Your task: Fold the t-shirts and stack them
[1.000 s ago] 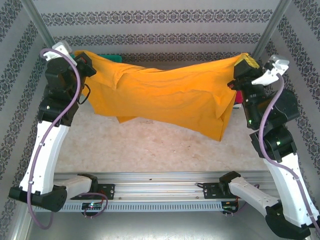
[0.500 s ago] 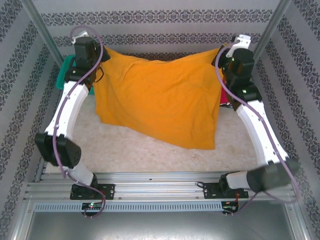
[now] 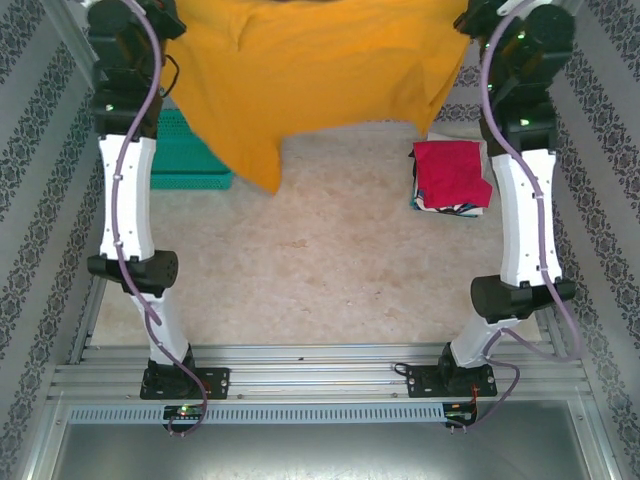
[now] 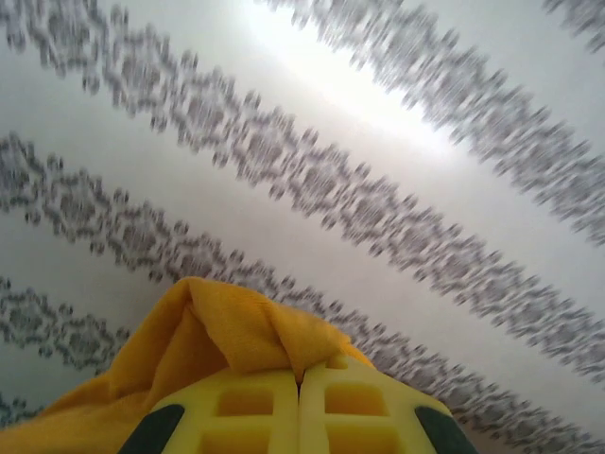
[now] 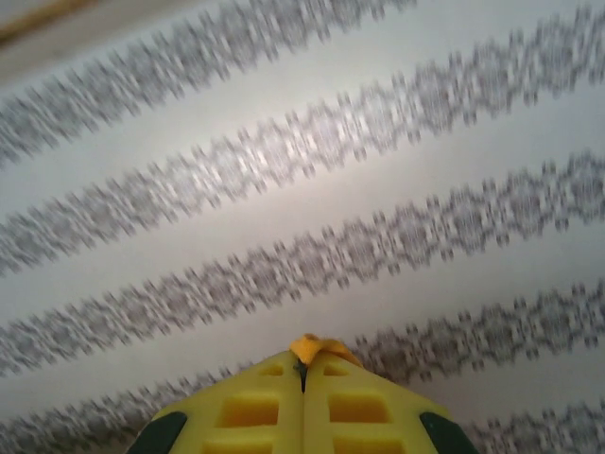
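Across the top edge, overhead view: a mustard-orange t-shirt (image 3: pixel 320 70) hangs stretched between both raised arms, and its upper hem runs out of the frame.
Shirt lower edge: uneven. A long point droops at lower left, just beside the right end of the teal basket (image 3: pixel 180 155). The right side ends higher up.
Left arm (image 3: pixel 128 190): stands upright along the left side of the frame. Its wrist is in the upper left corner, at the shirt's left edge.
Right arm (image 3: pixel 525 200): stands upright along the right side. Its wrist is in the upper right corner, at the shirt's right edge.
Folded pile: a crimson-red t-shirt (image 3: pixel 452 172) lies folded right of centre, just beside the right arm. It sits on white and dark cloth (image 3: pixel 450 207) whose edges peek out beneath it.
Open room: the table (image 3: pixel 320 270) is bare across the middle and lower frame, between the two arms, from basket to pile.
Left wrist view: the left gripper (image 4: pixel 299 378) has its yellow fingers (image 4: pixel 246 407) pressed together, pinching a bunched fold of the orange cloth that rises at lower left. The patterned wall (image 4: pixel 378 142) behind is blurred.
Right wrist view: the right gripper (image 5: pixel 302 364) sits at bottom centre with its fingers closed tight. A small tuft of orange cloth pokes out at their tips, with the patterned wall behind.
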